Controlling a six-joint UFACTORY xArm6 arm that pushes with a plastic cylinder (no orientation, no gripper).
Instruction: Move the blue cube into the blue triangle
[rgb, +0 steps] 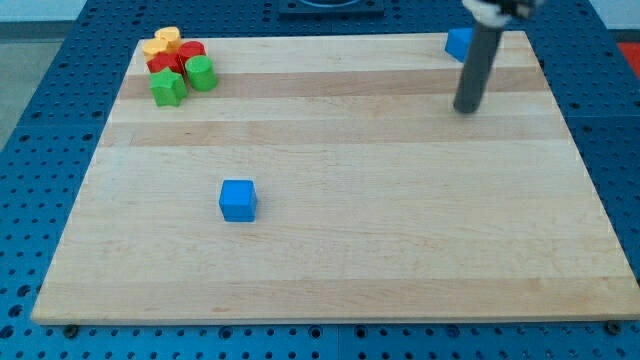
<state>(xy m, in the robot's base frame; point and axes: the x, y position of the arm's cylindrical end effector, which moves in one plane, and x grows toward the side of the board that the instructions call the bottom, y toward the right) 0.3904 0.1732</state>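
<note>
- Blue marks both task pieces: the blue cube (238, 200) sits alone on the board's lower left of centre, and the blue triangle (458, 43) lies at the view's top right edge, partly hidden behind the rod.
- My tip (466, 109) rests on the board just below the blue triangle and well apart from the blue cube; it touches no block, so the rod is pushing nothing right now. It has no jaws to open or close.
- Judging from this layout, the step in hand is the approach: the cube has not yet begun its trip.
- The next move, as I judge it, calls for bringing my tip round to the cube's lower-left side, so a push drives it up and toward the view's right, along the diagonal to the triangle.
- The wooden board (350, 250) is pale, smooth, with long grain bands running left to right; it lies on a dark blue perforated base.
- A cluster at the view's top left holds yellow blocks (162, 42), red blocks (178, 58) and green blocks (185, 80), packed touching; their shapes are too small to tell surely.
- The cube looks matte, crisp-edged, with a flat top.
</note>
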